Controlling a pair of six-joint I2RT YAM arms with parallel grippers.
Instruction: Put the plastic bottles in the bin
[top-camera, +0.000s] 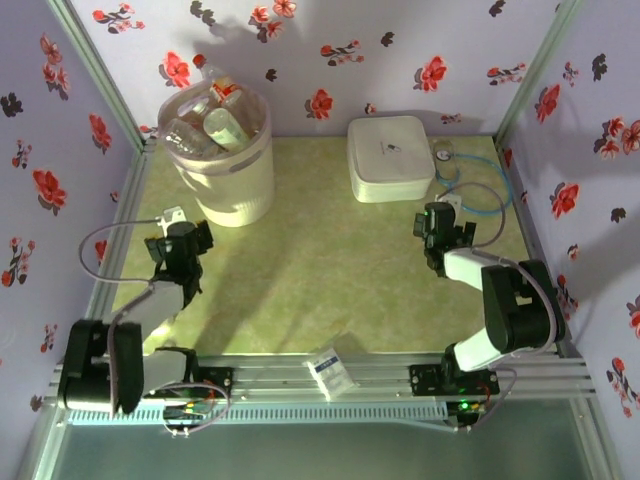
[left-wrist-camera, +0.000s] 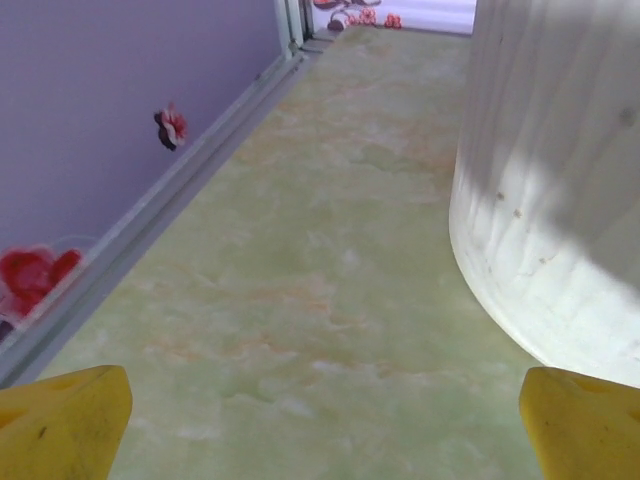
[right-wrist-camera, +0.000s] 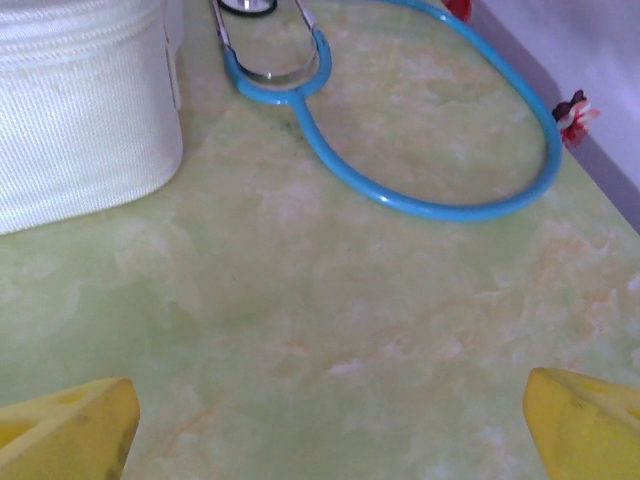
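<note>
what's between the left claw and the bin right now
Just bare green tabletop. In the left wrist view the left claw is open over it, and the bin stands close ahead on the right with nothing in the gap.

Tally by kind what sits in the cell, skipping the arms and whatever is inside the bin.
bin: 1
white box: 1
blue stethoscope: 1
white-blue packet: 1
Total: 4
</note>
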